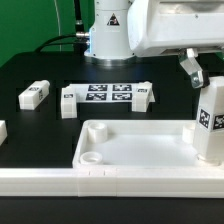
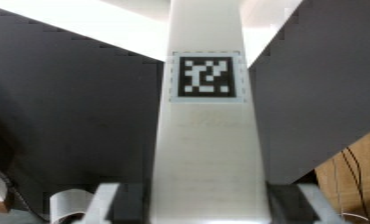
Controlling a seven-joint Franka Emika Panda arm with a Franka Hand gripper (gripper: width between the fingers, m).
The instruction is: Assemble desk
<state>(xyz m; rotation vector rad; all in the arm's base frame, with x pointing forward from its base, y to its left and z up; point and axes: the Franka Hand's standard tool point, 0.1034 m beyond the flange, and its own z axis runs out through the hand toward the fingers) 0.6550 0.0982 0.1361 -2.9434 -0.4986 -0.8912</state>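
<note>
step: fitting a leg | end effector point(image 2: 185, 203) clenched on upright leg point(image 1: 210, 122) | leg stands at desk tray point(image 1: 140, 150) corner, exterior view's right; possibly in its socket, seating unclear | other legs point(image 1: 35, 95) lie on tabletop point(image 1: 40, 70) | next: open end effector, let go of leg

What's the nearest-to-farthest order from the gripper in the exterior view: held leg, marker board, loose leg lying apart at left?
1. held leg, upright in the gripper, the exterior view's right.
2. marker board, centre.
3. loose leg, the exterior view's left.
</note>
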